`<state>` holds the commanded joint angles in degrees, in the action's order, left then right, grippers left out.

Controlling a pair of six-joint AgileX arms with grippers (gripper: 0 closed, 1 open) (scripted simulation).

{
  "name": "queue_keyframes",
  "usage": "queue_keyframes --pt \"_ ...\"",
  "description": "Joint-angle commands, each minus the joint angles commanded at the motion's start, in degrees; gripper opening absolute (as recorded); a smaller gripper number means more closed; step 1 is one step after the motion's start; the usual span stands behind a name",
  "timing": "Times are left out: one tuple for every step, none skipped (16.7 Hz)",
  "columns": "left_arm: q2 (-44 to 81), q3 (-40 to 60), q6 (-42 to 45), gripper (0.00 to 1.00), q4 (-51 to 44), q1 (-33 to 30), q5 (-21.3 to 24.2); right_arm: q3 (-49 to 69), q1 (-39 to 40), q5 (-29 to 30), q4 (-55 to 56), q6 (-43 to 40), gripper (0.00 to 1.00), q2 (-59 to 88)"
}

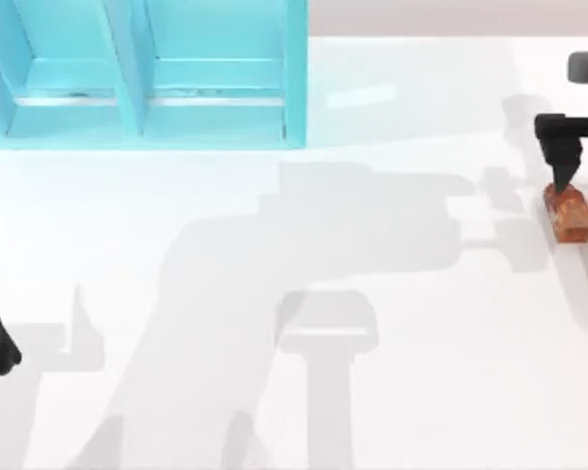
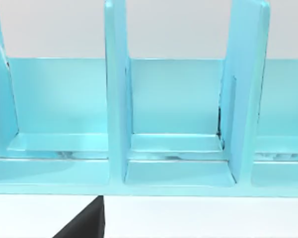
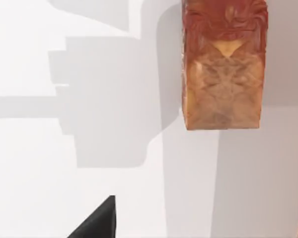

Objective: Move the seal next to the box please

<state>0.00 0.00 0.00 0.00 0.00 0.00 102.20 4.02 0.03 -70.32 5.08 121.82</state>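
One seal (image 1: 569, 212) lay on the worktop (image 1: 392, 323), well apart from one teal shelf (image 1: 147, 73). My right claw (image 1: 561, 179) hovered just above it; I couldn't tell its grip.

A teal open-fronted shelf unit (image 1: 147, 73) stands at the far left of the white table (image 1: 274, 294).

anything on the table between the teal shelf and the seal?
No objects: in the top view, bare white table with arm shadows lies between the teal shelf and the seal.
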Motion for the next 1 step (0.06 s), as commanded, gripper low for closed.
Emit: queue_keyframes --pt "0.0 0.0 0.0 1.00 0.0 0.0 0.0 0.0 0.0 0.0 0.0 0.0 1.00 0.0"
